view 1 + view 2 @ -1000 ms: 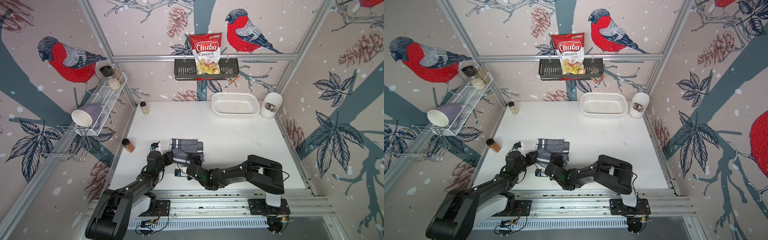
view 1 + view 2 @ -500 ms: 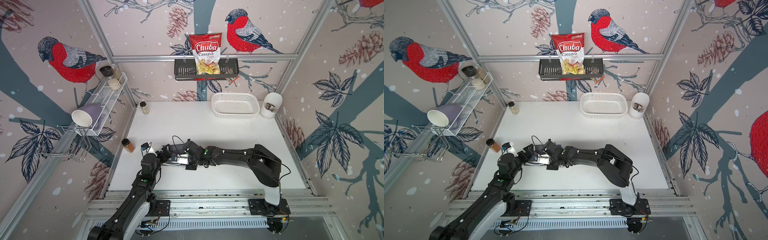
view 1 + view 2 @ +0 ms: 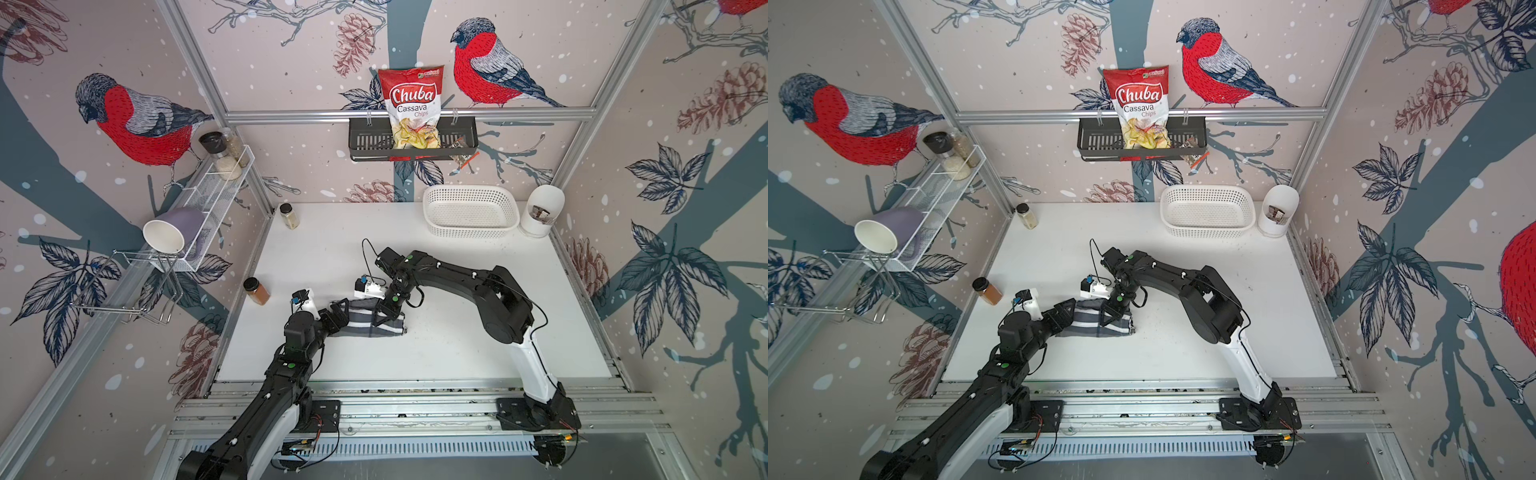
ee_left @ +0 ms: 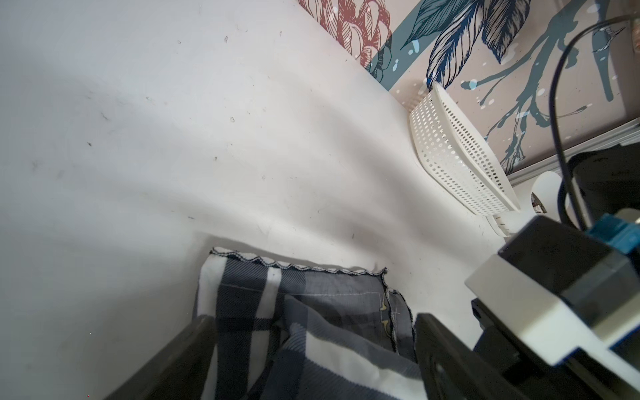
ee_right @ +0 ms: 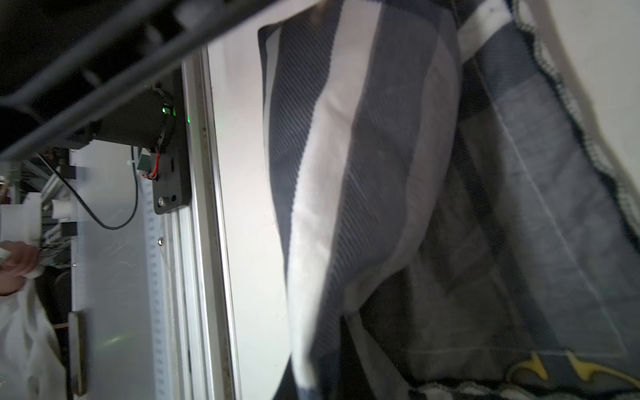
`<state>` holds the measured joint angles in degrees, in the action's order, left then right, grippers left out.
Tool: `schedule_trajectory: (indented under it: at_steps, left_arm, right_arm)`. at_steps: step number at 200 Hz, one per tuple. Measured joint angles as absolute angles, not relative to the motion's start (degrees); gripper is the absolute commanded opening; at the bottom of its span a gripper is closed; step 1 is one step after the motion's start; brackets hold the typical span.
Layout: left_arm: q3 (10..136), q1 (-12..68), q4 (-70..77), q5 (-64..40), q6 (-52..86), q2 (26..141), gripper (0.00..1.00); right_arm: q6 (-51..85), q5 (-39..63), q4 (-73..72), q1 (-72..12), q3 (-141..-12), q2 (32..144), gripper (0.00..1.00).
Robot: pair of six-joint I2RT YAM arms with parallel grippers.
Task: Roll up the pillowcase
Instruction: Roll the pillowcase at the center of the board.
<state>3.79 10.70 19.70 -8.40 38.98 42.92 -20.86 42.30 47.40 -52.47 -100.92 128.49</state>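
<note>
The pillowcase lies on the near left part of the white table, gathered into a short, thick band that runs crosswise, and both top views show its grey, white and navy stripes between the two arms. The left tool sits at the band's left end; in the left wrist view its two black fingers stand wide apart, one on each side of the cloth, and the folded layers with their dark stitched edging fill the gap between them, so this tool straddles the pillowcase and does not pinch it. The right tool comes down from above onto the right half of the band, its jaws closed together on the fabric; in the right wrist view the pillowcase fills most of the picture, bunched in loose folds close to the lens, and the fingers themselves are hidden there. The right end of the band lies flat on the table just past that tool. The white basket stands at the far right of the table, well apart from the cloth, and an orange spice jar stands near the left edge, beside the left arm
</note>
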Motion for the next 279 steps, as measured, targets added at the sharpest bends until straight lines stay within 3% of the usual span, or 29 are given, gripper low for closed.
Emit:
schedule_trajectory:
  at_steps: [18, 35, 46, 80, 105, 128, 143, 167, 192, 212, 232, 242, 263, 279]
  left_arm:
    - [3.77, 10.68, 21.06, -8.97, 38.98, 45.78, 0.62]
    - [3.79, 10.66, 22.94, -9.08, 38.96, 49.08, 0.26]
    - [4.01, 10.66, 23.38, -9.28, 38.94, 51.05, 0.13]
    - [5.5, 10.66, 24.34, -10.28, 38.59, 55.33, 0.13]
    - [5.78, 10.66, 24.38, -10.2, 38.59, 55.81, 0.14]
    - [5.82, 10.66, 24.36, -9.96, 38.59, 55.83, 0.14]
    - [5.82, 10.66, 24.36, -9.76, 38.61, 55.9, 0.14]
    - [5.82, 10.66, 24.36, -8.95, 38.7, 55.94, 0.15]
    - [5.82, 10.66, 24.29, -8.82, 38.76, 55.48, 0.16]
    - [5.82, 10.66, 24.12, -8.73, 38.79, 54.85, 0.19]
    - [5.8, 10.66, 23.59, -8.21, 38.96, 53.8, 0.36]
    - [5.8, 10.63, 23.2, -7.46, 39.13, 52.97, 0.44]
    - [6.83, 9.63, 19.38, -5.93, 40.05, 49.01, 0.59]
    - [7.49, 8.08, 16.32, -4.16, 41.1, 43.35, 0.64]
  right_arm:
    - [-19.05, 44.1, 48.05, -51.96, -101.08, 129.43, 0.24]
    - [-17.37, 44.07, 47.81, -51.09, -101.08, 129.82, 0.4]
    - [-15.38, 43.55, 46.61, -50.57, -100.82, 129.6, 0.5]
    - [-11.64, 36.49, 38.7, -51.46, -94.56, 122.23, 0.76]
    - [-11.92, 19.38, 25.17, -57.69, -80.09, 107.61, 0.99]
    - [-20.53, -1.93, 2.83, -69.6, -58.87, 95.66, 1.0]
    - [-29.02, -10.94, -6.66, -76.25, -49.58, 94.21, 1.0]
    - [-38.04, -23.27, -16.38, -81.34, -47.22, 98.54, 0.97]
    - [-40.95, -30.02, -20.93, -81.41, -50.76, 105.06, 0.92]
    - [-42.02, -31.46, -19.79, -79.9, -53.63, 108.75, 0.71]
    - [-40.32, -30.15, -15.66, -77.87, -57.04, 110.17, 0.31]
    - [-39.27, -28.16, -12.82, -77.06, -58.72, 110.52, 0.01]
    - [-35.11, -20.25, -4.38, -74.96, -63.2, 111.13, 0.0]
    - [-32.21, -13.54, 1.5, -72.36, -65.87, 111.09, 0.0]
